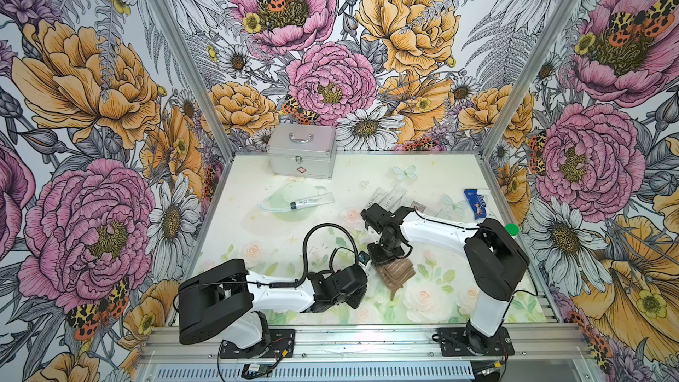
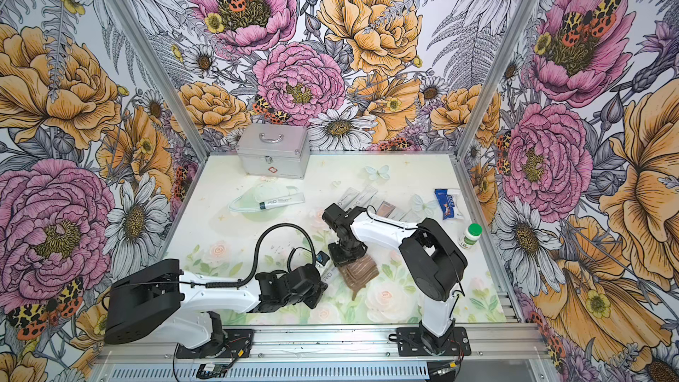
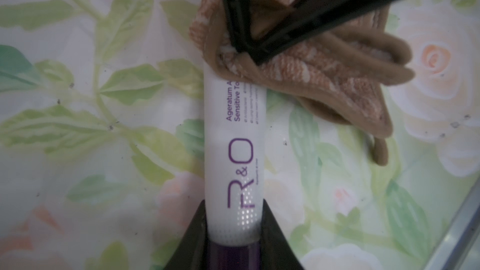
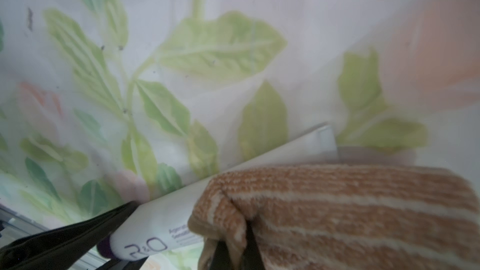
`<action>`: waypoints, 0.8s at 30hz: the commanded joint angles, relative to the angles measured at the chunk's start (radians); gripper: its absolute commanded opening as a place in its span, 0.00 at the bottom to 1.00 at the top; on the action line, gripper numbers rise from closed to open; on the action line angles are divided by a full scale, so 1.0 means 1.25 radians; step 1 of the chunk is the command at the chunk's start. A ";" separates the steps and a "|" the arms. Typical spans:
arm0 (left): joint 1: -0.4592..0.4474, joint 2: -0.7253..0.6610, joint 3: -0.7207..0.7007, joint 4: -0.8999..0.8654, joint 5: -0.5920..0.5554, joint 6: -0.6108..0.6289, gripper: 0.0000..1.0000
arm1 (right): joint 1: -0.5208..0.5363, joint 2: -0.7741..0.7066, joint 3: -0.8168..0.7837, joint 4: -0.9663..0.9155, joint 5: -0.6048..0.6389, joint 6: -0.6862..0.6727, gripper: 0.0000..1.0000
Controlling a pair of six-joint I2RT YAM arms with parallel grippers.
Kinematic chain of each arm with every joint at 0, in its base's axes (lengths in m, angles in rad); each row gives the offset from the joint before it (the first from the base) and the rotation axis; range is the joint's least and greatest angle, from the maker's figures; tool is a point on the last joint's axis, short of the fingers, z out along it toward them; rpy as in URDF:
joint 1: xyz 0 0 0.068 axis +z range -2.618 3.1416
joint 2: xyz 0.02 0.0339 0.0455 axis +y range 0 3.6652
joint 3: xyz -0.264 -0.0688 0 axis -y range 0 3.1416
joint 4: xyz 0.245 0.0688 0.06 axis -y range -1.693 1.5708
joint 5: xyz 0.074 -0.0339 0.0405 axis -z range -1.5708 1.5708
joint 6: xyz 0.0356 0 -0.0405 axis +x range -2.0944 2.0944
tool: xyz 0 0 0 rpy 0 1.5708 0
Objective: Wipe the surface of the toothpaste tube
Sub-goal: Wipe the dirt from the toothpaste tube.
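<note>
The toothpaste tube (image 3: 233,131) is white with purple lettering and a dark purple cap, and the cloth (image 3: 324,74) is tan-brown terry with thin pale stripes and a plain brown border. My left claw (image 3: 235,219) and right claw (image 3: 248,51) are glossy black, and the table mat (image 3: 104,105) is cream, printed with green leaves and peach-pink roses. I also see a silver case (image 1: 301,150) with a small red cross, a blue packet (image 1: 475,203), a white bottle (image 2: 470,237) capped in green, and walls (image 1: 92,104) papered with pink, orange and white flowers outlined in black.
</note>
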 commanded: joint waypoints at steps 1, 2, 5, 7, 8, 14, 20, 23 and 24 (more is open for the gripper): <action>0.023 -0.007 -0.013 -0.006 -0.017 0.002 0.25 | 0.017 0.015 -0.043 0.003 -0.068 0.022 0.00; 0.027 -0.010 -0.013 -0.008 -0.015 0.001 0.25 | 0.013 0.021 -0.049 0.003 -0.054 0.018 0.00; 0.042 -0.026 -0.015 -0.018 -0.013 -0.005 0.25 | -0.028 0.050 -0.060 0.001 -0.001 -0.002 0.00; 0.050 -0.038 -0.015 -0.038 -0.016 -0.008 0.25 | -0.065 0.069 -0.062 -0.004 0.043 -0.020 0.00; 0.051 -0.043 -0.012 -0.049 -0.020 -0.008 0.25 | -0.082 0.076 -0.064 -0.004 0.058 -0.026 0.00; 0.057 -0.058 -0.007 -0.098 -0.043 -0.028 0.25 | -0.165 0.072 -0.077 -0.007 0.119 -0.056 0.00; 0.075 -0.086 0.007 -0.152 -0.078 -0.050 0.26 | -0.159 0.019 -0.088 -0.006 0.079 -0.051 0.00; 0.106 -0.093 0.011 -0.160 -0.073 -0.054 0.27 | -0.136 -0.005 -0.095 -0.007 0.064 -0.039 0.00; 0.115 -0.093 0.014 -0.162 -0.073 -0.053 0.27 | -0.125 -0.010 -0.097 -0.006 0.060 -0.037 0.00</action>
